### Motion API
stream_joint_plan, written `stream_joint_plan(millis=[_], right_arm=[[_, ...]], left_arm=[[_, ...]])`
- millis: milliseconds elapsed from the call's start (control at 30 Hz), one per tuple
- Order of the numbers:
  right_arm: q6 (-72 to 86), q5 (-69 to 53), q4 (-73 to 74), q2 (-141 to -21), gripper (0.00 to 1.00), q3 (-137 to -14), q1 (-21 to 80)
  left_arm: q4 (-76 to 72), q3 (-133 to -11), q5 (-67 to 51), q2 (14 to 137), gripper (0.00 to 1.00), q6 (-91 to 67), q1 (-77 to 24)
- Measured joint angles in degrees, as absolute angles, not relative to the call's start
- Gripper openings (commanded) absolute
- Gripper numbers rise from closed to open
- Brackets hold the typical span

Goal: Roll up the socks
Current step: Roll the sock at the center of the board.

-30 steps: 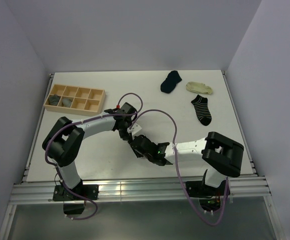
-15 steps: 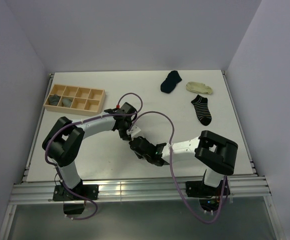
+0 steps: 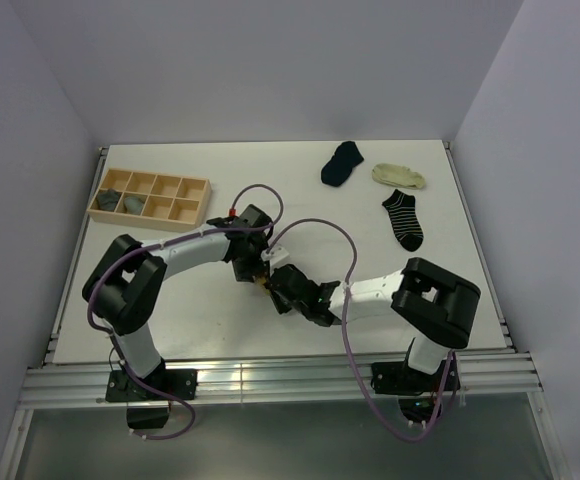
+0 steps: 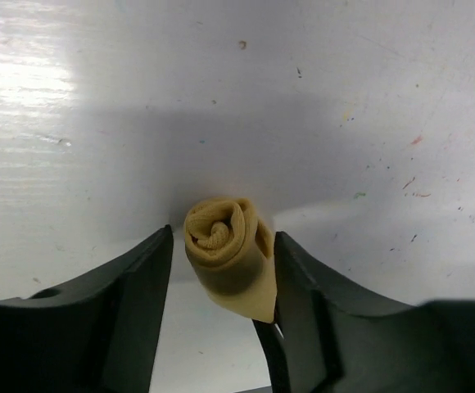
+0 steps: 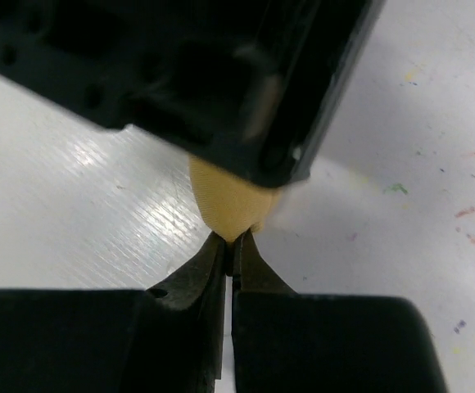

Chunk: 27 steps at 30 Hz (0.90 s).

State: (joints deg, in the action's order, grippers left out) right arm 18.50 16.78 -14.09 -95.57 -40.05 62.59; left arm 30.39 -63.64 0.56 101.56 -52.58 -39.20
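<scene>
– Mustard knit, wound into a tight spiral: is that the mustard sock (image 4: pixel 225 262) done?

– Nearly, I'd say. The roll stands on the white table (image 3: pixel 190 310) near the middle, towards the near edge, with its coiled end facing the left wrist camera. The rolling itself looks finished; the step in hand seems to be passing or securing the roll.

– Who has it?

– The right gripper (image 5: pixel 231 246) is pinched closed on the pointed tip of the fabric. The left gripper (image 4: pixel 221 246) stands with its fingers apart on either side of the roll, with a sliver of gap on one side, so it brackets the roll more than it squeezes.

– What does the next move call for?

– Probably carrying the roll to the wooden tray (image 3: pixel 150 221) at the far left, where two grey rolls (image 3: pixel 109 199) sit in compartments. A grip on the tip alone could let soft, springy ribbed knit uncoil, so the hold should close across the whole bundle.

– And the rest?

– Far right, lying flat and unrolled: a navy sock (image 3: pixel 342 163), a cream sock (image 3: pixel 399 176) just right of it, and a striped sock (image 3: pixel 403 219) nearer. All are limp, thin fabric.
</scene>
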Motion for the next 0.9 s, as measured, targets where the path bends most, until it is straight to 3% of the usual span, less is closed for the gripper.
stream_joint_plan(millis=[233,567,900], right_arm=[[21.6,9.4,-17.0,-95.6,0.00,-39.2,58.8],[23.3,5.6,-18.2,-96.4,0.00,-39.5,57.3],[26.2,-1.5,-18.5,-97.6,0.00,-40.5,54.1]], left_arm=[[30.9,-62.0,4.0,96.9,0.73,-56.5,-39.2],[28.0,-51.9,6.6,85.6,0.72,-67.4,-39.2],[19.6,-44.6,7.0,84.5,0.70,-71.4,-39.2]])
